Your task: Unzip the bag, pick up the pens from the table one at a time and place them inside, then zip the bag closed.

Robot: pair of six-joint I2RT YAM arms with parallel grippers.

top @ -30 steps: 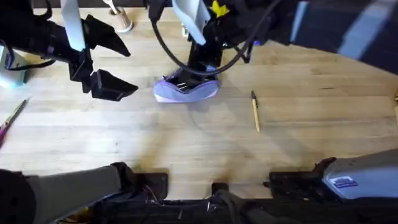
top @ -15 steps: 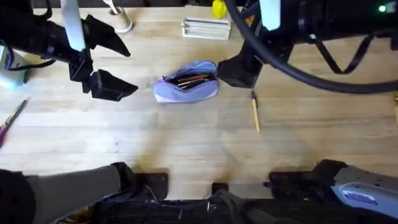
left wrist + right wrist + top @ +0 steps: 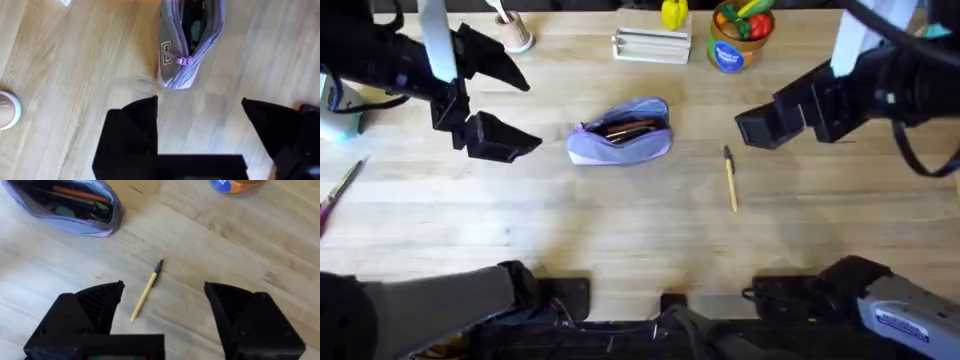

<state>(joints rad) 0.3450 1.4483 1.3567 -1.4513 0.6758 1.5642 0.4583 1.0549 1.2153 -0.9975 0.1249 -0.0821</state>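
While both gape empty, right tool [image 3: 162,307] above tan pen [image 3: 146,290]

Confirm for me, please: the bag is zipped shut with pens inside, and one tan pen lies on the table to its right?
Not quite: the bag is unzipped, its mouth gaping over the pens inside, as the right wrist view shows. The tan pen does lie on the table to its right.

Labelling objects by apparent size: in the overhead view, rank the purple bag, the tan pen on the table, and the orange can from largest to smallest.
1. Purple bag
2. Orange can
3. Tan pen, long but very thin

The can sits farther from the camera, so its true size may be larger than it looks.
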